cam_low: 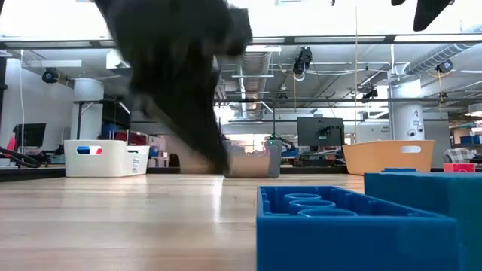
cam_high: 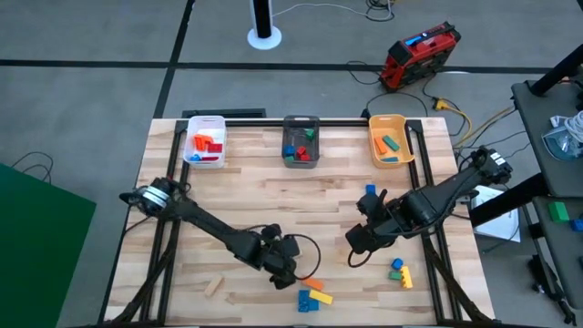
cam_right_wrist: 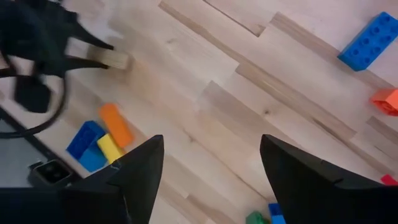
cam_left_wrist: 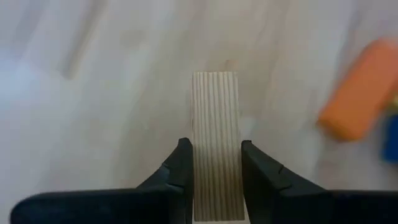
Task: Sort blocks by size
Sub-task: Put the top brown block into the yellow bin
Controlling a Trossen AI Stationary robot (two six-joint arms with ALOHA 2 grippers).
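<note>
Between left gripper (cam_left_wrist: 214,168) fingers, pale ridged wooden block (cam_left_wrist: 214,134)

In the low view, a blurred dark arm (cam_low: 177,83) fills the upper left. A blue brick (cam_low: 354,229) is cut off at the lower right edge.

Left gripper (cam_left_wrist: 214,171) fingers clamped low over table, right gripper (cam_right_wrist: 211,168) fingers spread
</note>
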